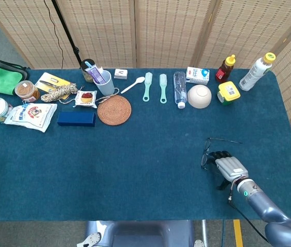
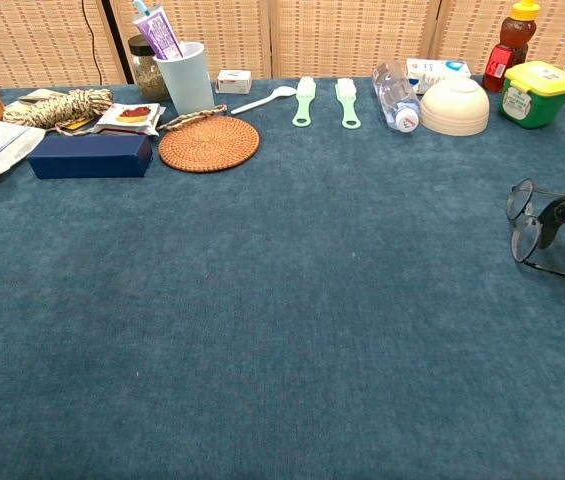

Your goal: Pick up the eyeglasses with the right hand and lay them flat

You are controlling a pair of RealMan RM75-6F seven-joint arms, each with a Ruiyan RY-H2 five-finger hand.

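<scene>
— Where are your eyeglasses (image 1: 207, 150)?
— On the bench (image 1: 150, 154), near its right edge, temples unfolded.
— And your right hand (image 1: 228, 167)?
— Its dark fingertips (image 2: 559, 211) reach the frame; whether they grip it, I cannot tell.

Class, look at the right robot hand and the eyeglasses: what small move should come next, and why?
Probably close the fingers on the frame. The right robot hand sits at the eyeglasses, a fingertip reaching the lenses, but a firm grip isn't evident yet.
</scene>
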